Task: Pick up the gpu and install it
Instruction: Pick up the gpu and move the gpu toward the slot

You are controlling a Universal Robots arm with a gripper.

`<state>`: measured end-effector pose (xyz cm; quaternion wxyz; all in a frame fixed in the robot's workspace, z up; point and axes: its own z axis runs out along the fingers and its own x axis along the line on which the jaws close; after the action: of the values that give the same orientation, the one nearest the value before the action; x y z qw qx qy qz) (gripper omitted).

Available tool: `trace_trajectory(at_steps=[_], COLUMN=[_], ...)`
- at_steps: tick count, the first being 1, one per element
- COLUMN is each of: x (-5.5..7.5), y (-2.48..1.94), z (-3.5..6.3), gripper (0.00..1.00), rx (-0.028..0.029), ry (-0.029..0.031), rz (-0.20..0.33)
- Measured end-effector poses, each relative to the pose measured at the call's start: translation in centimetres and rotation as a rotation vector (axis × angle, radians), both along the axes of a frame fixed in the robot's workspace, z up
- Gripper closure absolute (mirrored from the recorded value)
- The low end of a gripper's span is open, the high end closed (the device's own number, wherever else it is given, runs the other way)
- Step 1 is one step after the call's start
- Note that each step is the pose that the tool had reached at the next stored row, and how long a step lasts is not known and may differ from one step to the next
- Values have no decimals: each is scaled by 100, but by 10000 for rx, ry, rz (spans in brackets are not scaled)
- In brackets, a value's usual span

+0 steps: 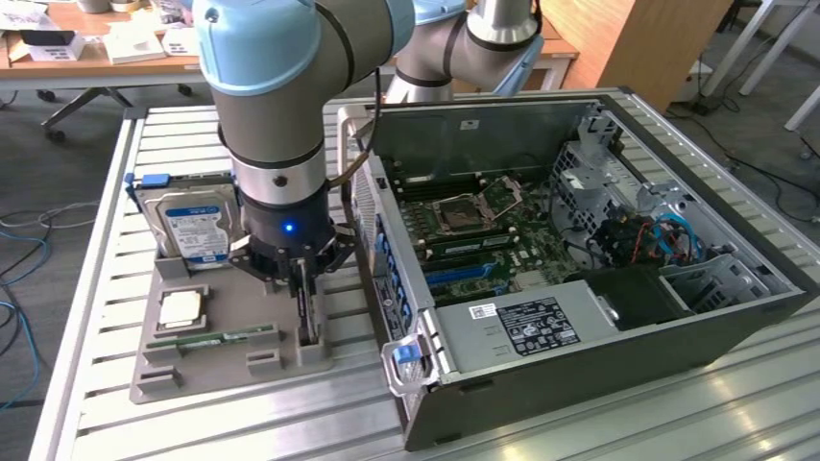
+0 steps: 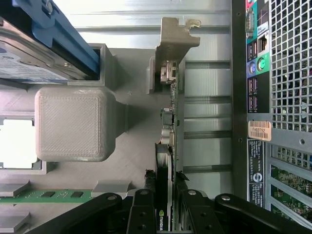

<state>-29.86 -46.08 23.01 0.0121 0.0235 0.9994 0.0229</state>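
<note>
Hand [image 2: 165, 181] grips the gpu [image 2: 171, 117] between half-closed fingers (card upright in grey tray [image 2: 131, 163])

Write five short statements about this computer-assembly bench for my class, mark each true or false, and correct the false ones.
1. The claw has a finger on either side of the gpu. True.
2. The gpu is seated on the motherboard. False: it stands on edge in a slot of the grey tray beside the computer case.
3. The hard drive lies flat inside the case. False: it stands upright in the tray.
4. The case's side is open, showing the motherboard. True.
5. A green RAM stick lies in the tray. True.
</note>
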Motion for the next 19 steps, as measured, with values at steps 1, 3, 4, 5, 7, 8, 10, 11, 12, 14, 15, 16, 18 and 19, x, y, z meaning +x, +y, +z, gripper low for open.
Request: trace_trajectory(at_steps=[1, 3, 4, 5, 7, 8, 10, 11, 12, 14, 15, 16, 18, 19], x=[0, 0, 0, 0, 1, 0, 0, 0, 0, 0, 0, 0, 0, 0], y=[0, 0, 0, 0, 1, 1, 0, 0, 0, 0, 0, 0, 0, 0], z=[0, 0, 0, 0, 3, 12, 41, 62, 86, 139, 166, 196, 255, 286], gripper=[74, 74, 74, 74, 74, 74, 74, 74, 74, 74, 74, 74, 74, 74], rx=[0, 0, 0, 0, 3, 2, 0, 0, 1, 0, 1, 0, 0, 0], ry=[0, 0, 0, 0, -2, 0, 1, 0, -1, 0, -1, 0, 0, 0], rz=[0, 0, 1, 0, 1, 0, 1, 0, 0, 0, 0, 0, 0, 0])
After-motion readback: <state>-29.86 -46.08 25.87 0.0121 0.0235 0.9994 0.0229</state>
